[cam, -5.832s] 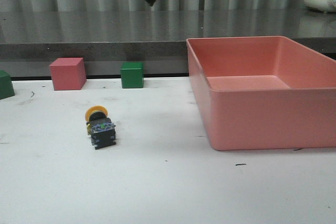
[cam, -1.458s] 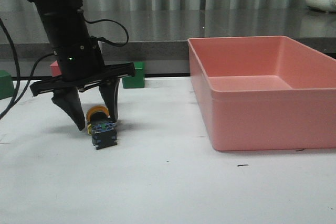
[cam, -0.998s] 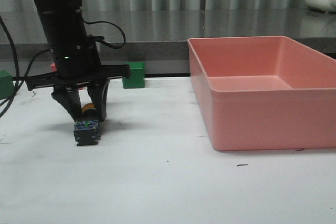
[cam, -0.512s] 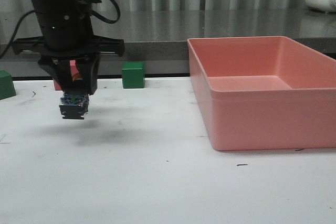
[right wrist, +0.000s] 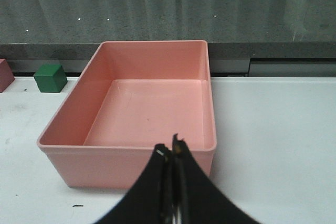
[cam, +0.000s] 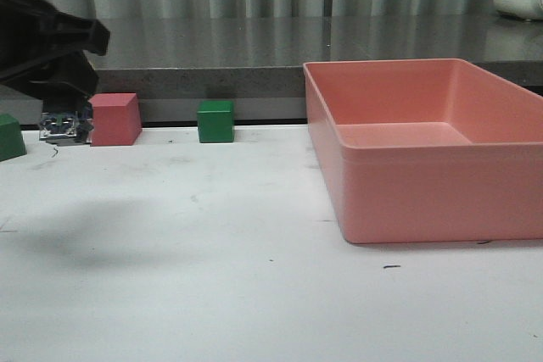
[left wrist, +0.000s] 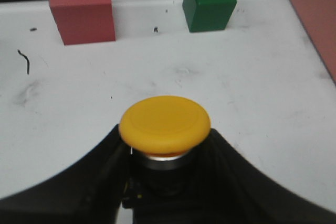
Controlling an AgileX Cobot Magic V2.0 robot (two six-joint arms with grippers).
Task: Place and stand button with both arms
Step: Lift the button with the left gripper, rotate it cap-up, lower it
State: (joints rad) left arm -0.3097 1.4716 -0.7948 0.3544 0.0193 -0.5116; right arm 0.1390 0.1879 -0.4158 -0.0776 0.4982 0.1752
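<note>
Front view: left gripper [cam: 64, 116] at far left of frame, raised clear of the white table [cam: 254, 286], fingers closed on the button [cam: 64, 127]; only the button's bluish-grey terminal base shows below the dark fingertips, w/ a faint shadow on the table beneath. Left wrist view: button [left wrist: 165, 129] sits between the two fingers [left wrist: 94, 182], black body clamped on both sides, yellow mushroom cap w/ pale collar protruding beyond the fingertips. Beyond the cap lie the pink cube [left wrist: 81, 4] and a green cube [left wrist: 209, 1], both well apart from the fingers and resting on the table near its back edge; in front view the pink cube [cam: 114, 119] appears just beside the held button, second green cube [cam: 9, 136] partly cut off at frame edge. Right wrist view: right gripper [right wrist: 171, 153] has fingertips pressed together, nothing between them; it hangs above the near wall of the pink bin [right wrist: 131, 153], bin interior lying beyond the fingertips.
</note>
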